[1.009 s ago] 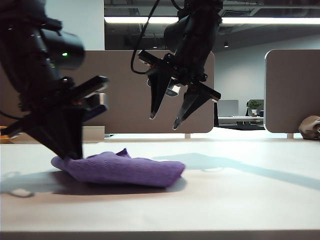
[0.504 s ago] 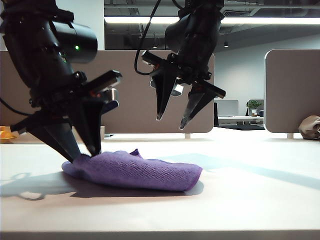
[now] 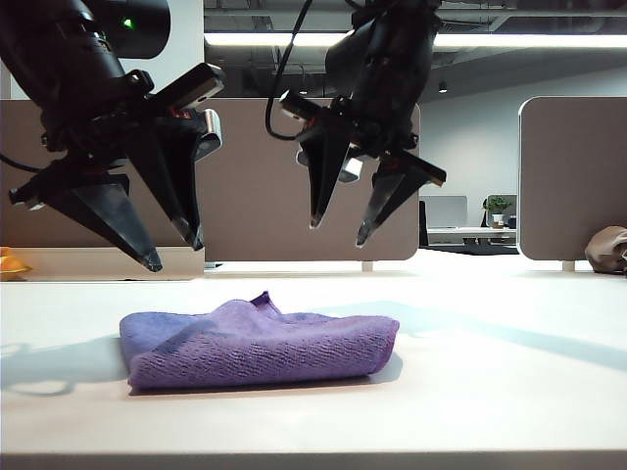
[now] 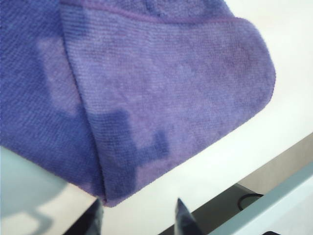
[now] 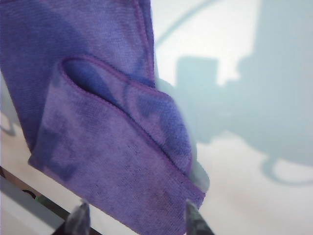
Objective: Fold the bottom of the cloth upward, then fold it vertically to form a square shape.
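Since one second ago the left gripper (image 3: 174,253) has let go of the purple fuzzy microfiber cloth (image 3: 260,341) and has risen from it; now its two dark fingers stand spread apart, with nothing between them, above the left end of the cloth. Over the same time the cloth has settled flatter and a little more to the right on the pale table top (image 3: 490,392).

The right gripper (image 3: 338,233) hangs higher, above the middle and right part of the cloth, also with jaws spread and empty. There is clear air between each gripper and the fabric below it.

The cloth lies folded in layers under both grippers, a small corner sticking up at its back edge. In the left wrist view the cloth (image 4: 146,98) shows a rounded folded corner and a stitched hem line, and one folded edge ends just beside the gripper's fingertips (image 4: 182,218). In the right wrist view the cloth (image 5: 98,137) has an upper layer rolled over, with a stitched edge curving around a loose pocket.

Bare table lies around the cloth on the front and right sides. A small brown lump (image 3: 607,250) sits far right, well apart from both grippers.
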